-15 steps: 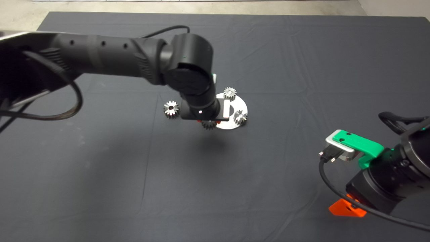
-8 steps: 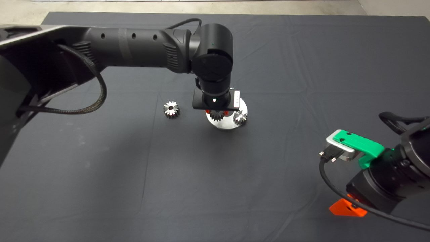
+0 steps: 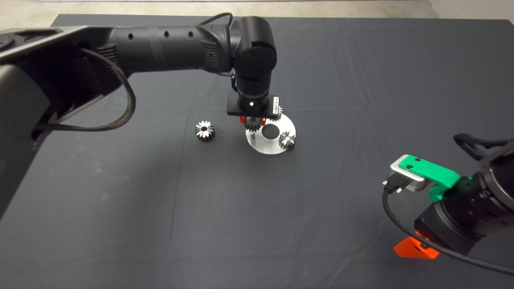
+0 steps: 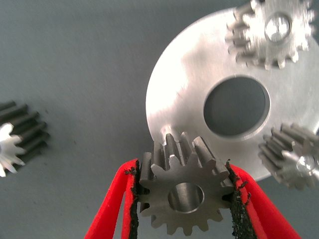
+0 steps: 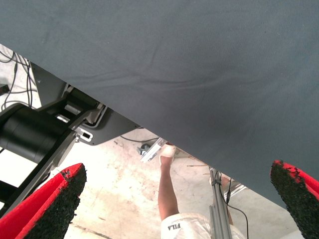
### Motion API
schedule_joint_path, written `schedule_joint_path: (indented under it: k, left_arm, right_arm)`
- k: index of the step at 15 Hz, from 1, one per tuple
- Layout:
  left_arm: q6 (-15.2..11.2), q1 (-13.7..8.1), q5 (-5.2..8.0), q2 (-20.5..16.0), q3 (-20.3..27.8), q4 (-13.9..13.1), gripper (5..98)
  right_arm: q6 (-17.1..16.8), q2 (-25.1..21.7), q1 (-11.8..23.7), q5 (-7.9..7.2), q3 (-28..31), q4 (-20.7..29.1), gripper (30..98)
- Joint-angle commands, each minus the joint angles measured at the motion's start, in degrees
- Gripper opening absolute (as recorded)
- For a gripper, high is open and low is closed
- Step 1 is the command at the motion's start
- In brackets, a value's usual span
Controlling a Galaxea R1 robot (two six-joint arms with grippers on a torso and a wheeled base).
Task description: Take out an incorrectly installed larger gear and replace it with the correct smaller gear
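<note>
Left gripper [image 4: 183,199]: you have its two red fingers [image 4: 249,199] clamped on the flanks of the gear you are carrying [image 4: 184,191], black pads pressed against the teeth on both sides, the bore facing the wrist camera.
Carried gear: raised above the near rim of the round steel plate [image 4: 179,84]; a bare pin [image 4: 168,131] on that plate shows just past its teeth. I cannot tell you from these views whether it is the larger or the smaller gear.
Plate: two gears sit on it, one [image 4: 271,32] at the far side of its centre hole [image 4: 237,105], another [image 4: 291,157] at the rim.
Loose gear [image 3: 204,130]: lying on the dark mat [image 3: 160,208], well apart from the plate on your left arm's side.
Right gripper [image 5: 174,199]: parked at the lower right of the head view, fingers wide apart and holding nothing.
Room: past the mat's edge your right wrist camera shows a pale floor, cables, a metal frame and a person's leg [image 5: 167,184].
</note>
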Motion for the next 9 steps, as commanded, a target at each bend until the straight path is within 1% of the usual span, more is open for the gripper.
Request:
schedule_joint_path:
  k: [1,5,7,9]
  left_arm:
    - [0.5,-0.9,0.29,0.1,0.3,-0.9,35.6]
    - [0.5,-0.7,0.20,-0.1,0.9,-0.8,35.5]
    - [0.4,-0.7,0.20,-0.2,1.2,-0.9,35.5]
    - [0.0,0.0,0.19,-0.5,1.3,-0.9,35.5]
  right_arm:
    - [0.0,0.1,0.9,-4.88,0.0,2.0,97.6]
    - [-0.2,0.1,0.9,-5.32,0.0,2.3,97.6]
    - [-0.3,-0.1,0.9,-6.20,-0.1,3.2,97.6]
    - [-0.3,-0.1,0.9,-6.45,-0.1,3.4,97.6]
